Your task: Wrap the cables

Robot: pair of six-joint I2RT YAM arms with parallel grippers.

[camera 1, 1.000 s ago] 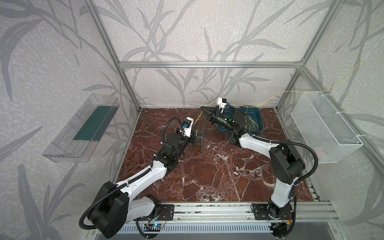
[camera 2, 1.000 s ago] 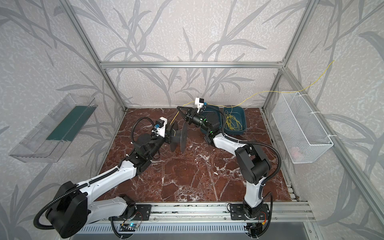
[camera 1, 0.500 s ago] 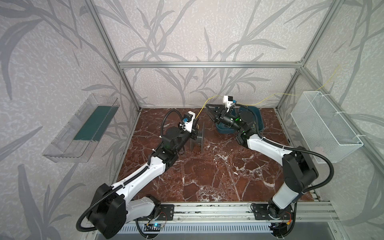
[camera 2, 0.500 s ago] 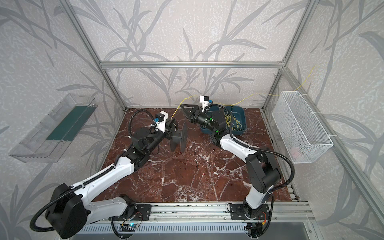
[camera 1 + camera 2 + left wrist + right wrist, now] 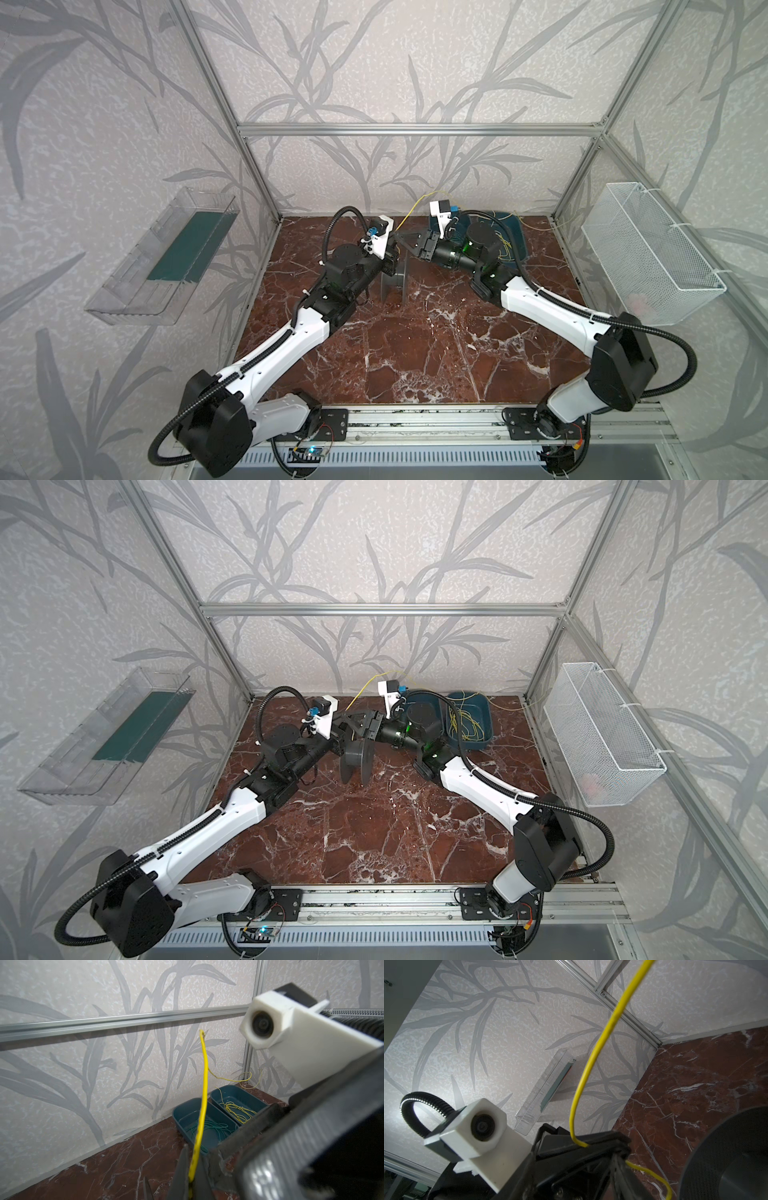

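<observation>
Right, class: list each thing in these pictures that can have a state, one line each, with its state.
Left gripper: shut on the yellow cable.
Right gripper: open.
Gray spool: upright on its rims.
Teal bin nearer the corner: holds loose yellow cables.
Neighbouring teal bin: holds loose green cables.

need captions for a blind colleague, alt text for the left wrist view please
The left end effector pinches a yellow cable that rises before a leaf-patterned wall. Behind, two teal trays sit on the marble floor, one holding green wire, the other yellow wire.
</observation>
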